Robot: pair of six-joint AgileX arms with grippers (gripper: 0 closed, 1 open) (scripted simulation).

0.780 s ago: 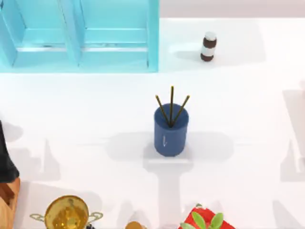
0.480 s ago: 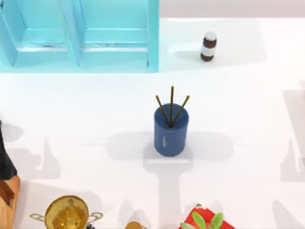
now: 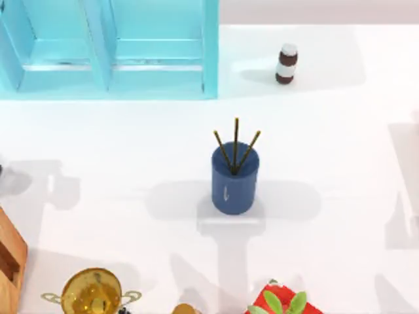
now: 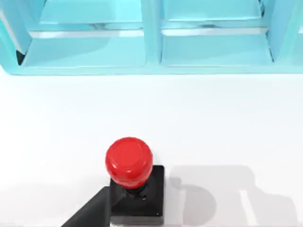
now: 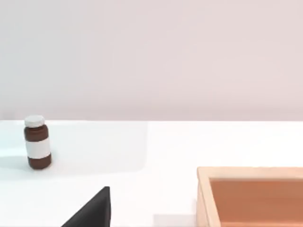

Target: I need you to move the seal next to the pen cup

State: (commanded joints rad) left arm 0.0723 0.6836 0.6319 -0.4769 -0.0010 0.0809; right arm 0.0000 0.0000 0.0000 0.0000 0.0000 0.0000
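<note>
Task barely begun: the seal (image 4: 135, 184) stands ungrasped on the tabletop (image 3: 327, 150), far from the pen cup (image 3: 234, 180) at centre frame; neither claw's state can be told.

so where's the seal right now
The seal shows in the left wrist view, upright on the white table in front of the light blue shelf unit, nothing touching its red knob.

White table (image 3: 118, 150). Pen cup (image 3: 234, 178) stands mid-table; brown-and-white bottle (image 3: 286, 63) far right, pale blue shelf unit (image 3: 108, 49) far left. Seal (image 4: 135, 182) stands upright on the table before that unit; golden trophy cup (image 3: 91, 292) at near edge.
</note>
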